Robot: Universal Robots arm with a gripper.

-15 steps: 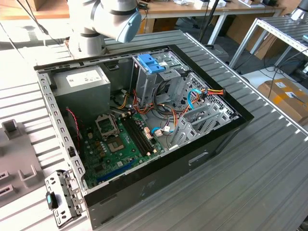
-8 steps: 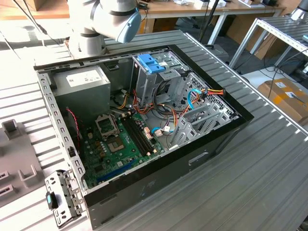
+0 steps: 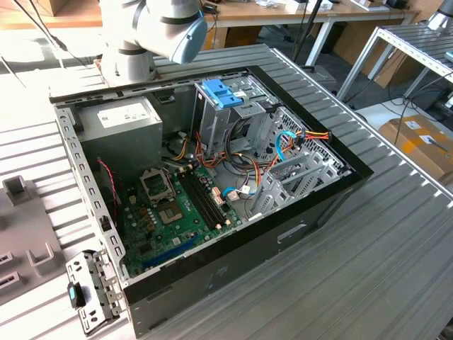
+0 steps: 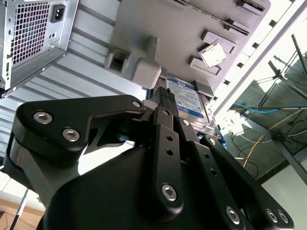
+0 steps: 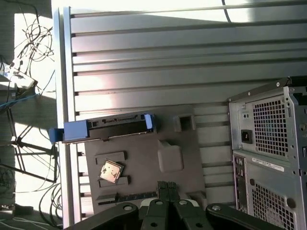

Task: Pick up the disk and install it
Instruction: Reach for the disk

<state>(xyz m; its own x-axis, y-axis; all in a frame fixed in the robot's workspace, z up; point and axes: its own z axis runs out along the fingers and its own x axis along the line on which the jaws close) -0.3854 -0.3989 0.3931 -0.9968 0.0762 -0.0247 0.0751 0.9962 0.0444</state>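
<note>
The disk (image 4: 190, 102), a flat silver drive with a white and blue label, lies on a grey fixture tray (image 4: 182, 33) near the table's edge. In the second wrist view my gripper (image 4: 165, 92) hangs over the tray, its two black fingertips pressed together with nothing between them, right at the disk's near edge. The first wrist view shows the same shut gripper (image 5: 166, 185) above the tray (image 5: 144, 153). In the exterior view the open computer case (image 3: 205, 184) lies on its side, with the arm (image 3: 166, 28) behind it.
A small square chip (image 5: 110, 171) and a long dark part with blue ends (image 5: 103, 127) sit on the tray. The case's rear grille (image 5: 268, 143) stands beside it. Inside the case are a grey power supply (image 3: 120, 124), a blue bracket (image 3: 223, 92), a motherboard and cables.
</note>
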